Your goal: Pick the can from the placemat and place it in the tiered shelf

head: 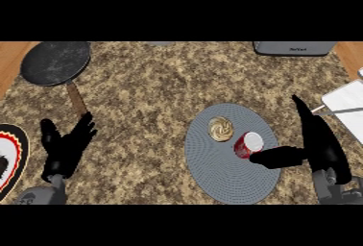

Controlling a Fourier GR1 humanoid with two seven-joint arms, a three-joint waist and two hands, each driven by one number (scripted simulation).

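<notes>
A red can (246,144) with a white top stands on the round grey placemat (227,180), right of a swirled pastry (220,129). My right hand (318,139) is just right of the can, fingers straight and pointing up, thumb reaching left and touching the can's lower side. The white tiered shelf (345,98) shows at the right edge, beyond the hand. My left hand (65,146) rests open at the lower left, fingers up.
A black frying pan (55,63) with a wooden handle lies at the back left. A red, white and black plate (10,158) sits at the left edge. A grey appliance (295,47) stands at the back right.
</notes>
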